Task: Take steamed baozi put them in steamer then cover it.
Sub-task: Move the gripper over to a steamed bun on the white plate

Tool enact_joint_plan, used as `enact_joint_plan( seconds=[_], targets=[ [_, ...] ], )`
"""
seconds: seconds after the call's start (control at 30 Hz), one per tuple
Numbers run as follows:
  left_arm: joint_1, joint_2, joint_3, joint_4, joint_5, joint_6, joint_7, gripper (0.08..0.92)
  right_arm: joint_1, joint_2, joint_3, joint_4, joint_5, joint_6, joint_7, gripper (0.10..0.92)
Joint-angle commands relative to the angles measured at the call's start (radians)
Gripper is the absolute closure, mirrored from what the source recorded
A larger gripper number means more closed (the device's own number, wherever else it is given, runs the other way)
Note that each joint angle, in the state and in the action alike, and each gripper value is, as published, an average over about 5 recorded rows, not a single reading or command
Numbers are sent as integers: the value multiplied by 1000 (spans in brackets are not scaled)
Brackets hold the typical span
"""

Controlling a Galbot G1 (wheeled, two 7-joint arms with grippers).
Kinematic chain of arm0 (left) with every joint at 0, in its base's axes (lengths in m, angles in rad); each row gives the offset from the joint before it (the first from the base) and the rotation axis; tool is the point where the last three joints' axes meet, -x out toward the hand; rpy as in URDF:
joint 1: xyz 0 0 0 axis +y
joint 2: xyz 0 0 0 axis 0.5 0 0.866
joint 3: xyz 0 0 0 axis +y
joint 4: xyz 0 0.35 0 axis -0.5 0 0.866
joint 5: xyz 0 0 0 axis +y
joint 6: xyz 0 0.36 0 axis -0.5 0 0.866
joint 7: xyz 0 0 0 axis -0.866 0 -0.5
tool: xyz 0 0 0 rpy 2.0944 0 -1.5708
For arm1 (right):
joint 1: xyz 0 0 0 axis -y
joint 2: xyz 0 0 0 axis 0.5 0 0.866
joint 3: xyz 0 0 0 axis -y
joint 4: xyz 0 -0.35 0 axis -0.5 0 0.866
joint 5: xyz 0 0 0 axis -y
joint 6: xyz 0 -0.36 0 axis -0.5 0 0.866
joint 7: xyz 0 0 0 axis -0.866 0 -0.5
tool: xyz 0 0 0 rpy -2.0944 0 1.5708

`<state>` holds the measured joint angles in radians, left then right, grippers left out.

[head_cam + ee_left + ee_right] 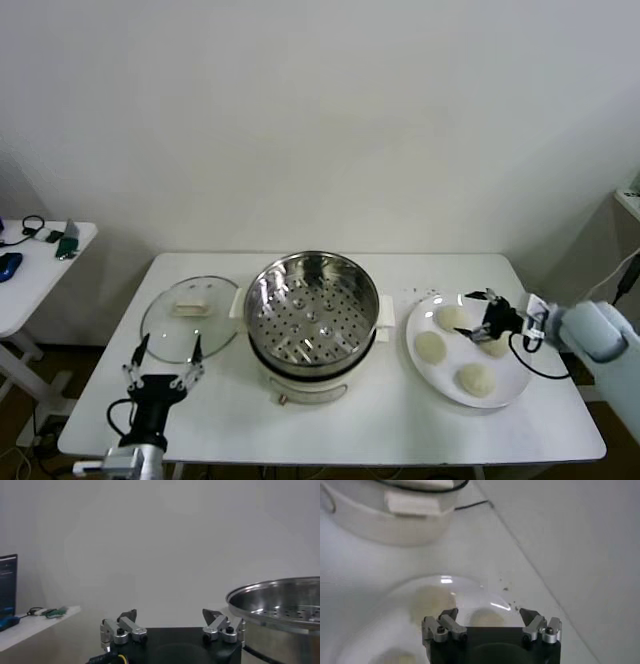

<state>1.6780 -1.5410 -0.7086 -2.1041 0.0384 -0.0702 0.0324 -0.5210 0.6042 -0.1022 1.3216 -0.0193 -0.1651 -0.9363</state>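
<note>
My right gripper (pixel 478 318) partly hides one steamed baozi (pixel 497 345); the left wrist view cuts off the steamer (pixel 280 611) at its edge.

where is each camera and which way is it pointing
Head view: high on the robot, looking down at the table; both arms show.
Left wrist view: behind the open left claw, facing the wall, steamer beside.
Right wrist view: behind the open right claw, over the plate and a bun.
Head and left wrist views share the steamer.
</note>
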Motion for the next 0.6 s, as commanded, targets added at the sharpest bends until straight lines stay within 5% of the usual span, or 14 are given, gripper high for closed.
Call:
enact_joint_plan(
  seconds=[0.03,0.6],
  targets=[
    [1,3,1,-8,0,8,-9,177,481,-11,-523,-243,-105,34,-169,203],
    [-7,23,-12,12,-5,23,-19,177,609,261,-751,-443,-123,36,-179,203]
  ],
)
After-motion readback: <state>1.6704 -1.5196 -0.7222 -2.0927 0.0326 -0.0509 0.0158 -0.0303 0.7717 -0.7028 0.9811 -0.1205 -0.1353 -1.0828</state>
